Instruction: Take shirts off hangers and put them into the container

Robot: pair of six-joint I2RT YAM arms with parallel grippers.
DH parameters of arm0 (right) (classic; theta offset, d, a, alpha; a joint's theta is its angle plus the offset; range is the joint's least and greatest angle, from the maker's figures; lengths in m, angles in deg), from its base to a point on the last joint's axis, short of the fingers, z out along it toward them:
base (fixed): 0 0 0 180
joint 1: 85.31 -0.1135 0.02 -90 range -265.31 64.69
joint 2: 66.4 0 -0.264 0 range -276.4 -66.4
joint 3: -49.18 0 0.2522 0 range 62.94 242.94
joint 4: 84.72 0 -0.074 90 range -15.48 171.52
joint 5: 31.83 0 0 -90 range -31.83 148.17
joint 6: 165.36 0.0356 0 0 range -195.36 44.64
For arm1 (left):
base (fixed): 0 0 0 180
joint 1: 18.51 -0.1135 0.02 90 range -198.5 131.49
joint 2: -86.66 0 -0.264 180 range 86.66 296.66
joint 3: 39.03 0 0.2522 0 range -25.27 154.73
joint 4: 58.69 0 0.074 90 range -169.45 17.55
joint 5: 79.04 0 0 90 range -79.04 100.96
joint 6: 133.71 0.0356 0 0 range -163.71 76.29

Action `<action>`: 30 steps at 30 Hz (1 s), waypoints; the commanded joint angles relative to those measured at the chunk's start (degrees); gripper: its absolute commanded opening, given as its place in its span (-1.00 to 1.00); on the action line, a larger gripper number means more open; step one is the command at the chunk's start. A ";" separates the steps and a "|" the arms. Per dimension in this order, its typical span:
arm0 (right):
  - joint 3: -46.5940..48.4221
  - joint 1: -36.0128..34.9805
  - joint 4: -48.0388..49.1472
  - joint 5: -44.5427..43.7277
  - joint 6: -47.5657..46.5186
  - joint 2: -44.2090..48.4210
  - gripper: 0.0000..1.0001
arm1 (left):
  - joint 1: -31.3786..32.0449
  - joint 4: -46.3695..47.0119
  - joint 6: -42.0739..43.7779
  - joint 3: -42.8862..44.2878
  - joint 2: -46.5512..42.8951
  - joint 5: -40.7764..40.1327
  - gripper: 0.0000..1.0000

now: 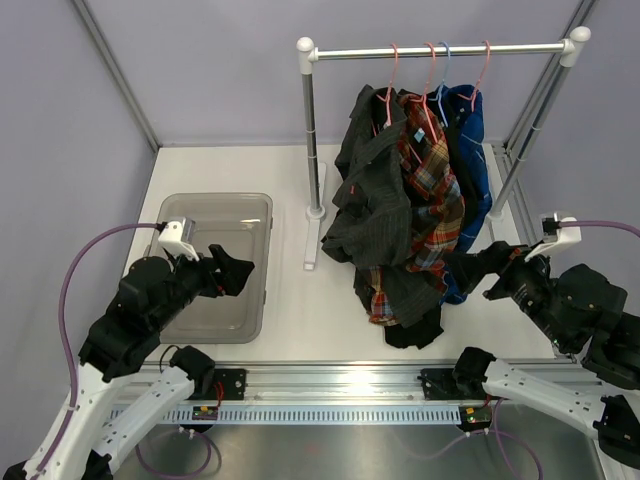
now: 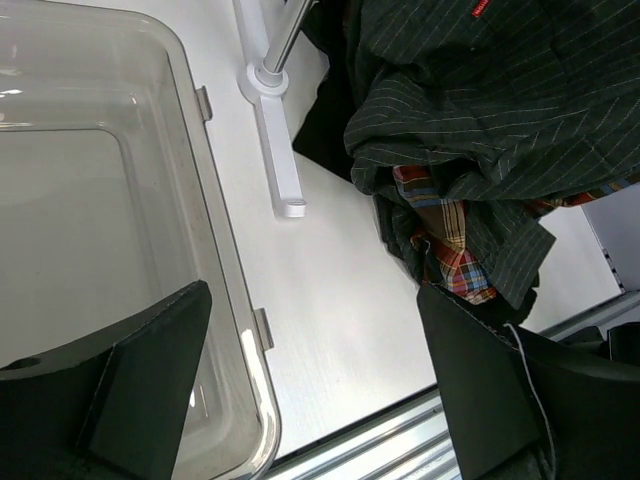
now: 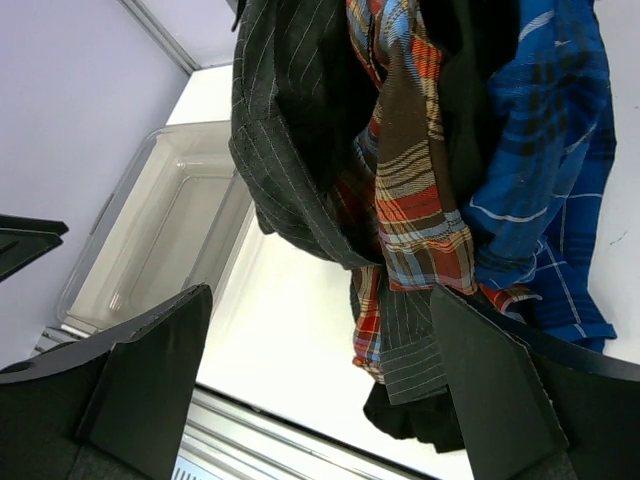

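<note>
Grey container (image 1: pixel 230 215) empty, four shirts (image 1: pixel 385 215) hanging from rail (image 1: pixel 440 49), left fingers (image 2: pixel 140 390) and right fingers (image 3: pixel 140 390) spread, grasping nothing

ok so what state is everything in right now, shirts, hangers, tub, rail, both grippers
shirts: all four hanging, none in the container
hangers: hooked on the rail, loaded
container: empty, flat on the table
rail: upright
left gripper: open, empty, above the container's rim
right gripper: open, empty, beside the shirts

High rear view looking down, wrist views low, close, sharing shirts (image 3: pixel 400 150), container (image 2: pixel 80 230).
</note>
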 commanded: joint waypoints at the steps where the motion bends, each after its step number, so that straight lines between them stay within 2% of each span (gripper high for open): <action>1: -0.52 -0.55 -0.75 -2.97 0.82 -0.44 0.99 | 0.32 0.97 -0.44 0.55 -0.22 -2.48 0.80; 6: 0.62 -0.46 4.60 1.60 -3.65 -5.26 0.99 | 0.24 2.28 -0.79 0.29 0.66 -1.52 0.80; 9: 7.11 -0.55 3.65 1.16 -4.71 -17.44 0.99 | 0.32 3.08 -1.05 0.02 1.01 -0.81 0.80; 13: 14.67 -0.64 8.64 1.69 -7.70 -25.04 0.99 | 0.24 3.61 -1.23 0.02 1.28 0.59 0.80; 19: 23.72 -0.55 12.08 -2.69 -12.44 -34.18 0.99 | 0.24 3.08 -1.06 0.72 0.31 1.30 0.80; 22: 26.46 -0.55 12.35 -9.00 -14.29 -37.88 0.99 | 0.32 2.81 -1.06 1.16 0.31 1.56 0.80; 26: 28.57 0.24 12.26 -14.47 -16.13 -41.92 0.99 | 0.32 3.69 -0.88 0.82 0.31 1.56 0.79; 30: 29.46 3.65 11.99 -15.80 -17.19 -45.44 0.98 | 0.32 3.52 -0.62 1.08 0.58 3.32 0.79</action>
